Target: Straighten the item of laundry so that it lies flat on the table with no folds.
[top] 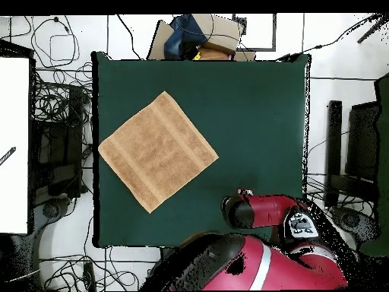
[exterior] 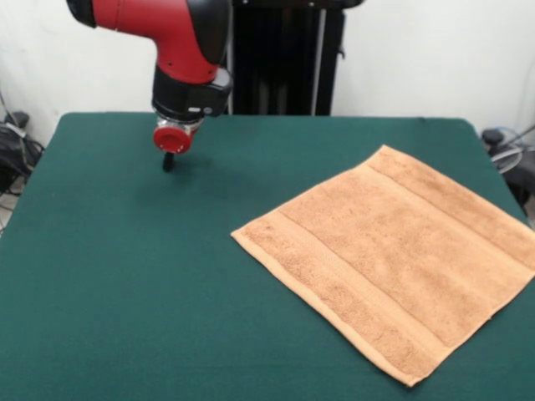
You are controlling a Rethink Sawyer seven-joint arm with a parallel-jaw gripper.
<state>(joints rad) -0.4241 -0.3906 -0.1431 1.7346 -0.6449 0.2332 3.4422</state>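
while our pincer (exterior: 168,162) hangs over bare tabletop (exterior: 125,276), well apart from the towel (exterior: 393,259), we cannot tell if it is clenched; the towel lies spread flat, cornerwise, toward the front view's right.

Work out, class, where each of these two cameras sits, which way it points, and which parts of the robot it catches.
Front view: across the table from the robot, looking at the towel; shows the arm coming down and its gripper.
Overhead view: above, looking straight down on the table; shows the arm from the bottom edge.
Shared: towel, table, arm, turned half round between views.
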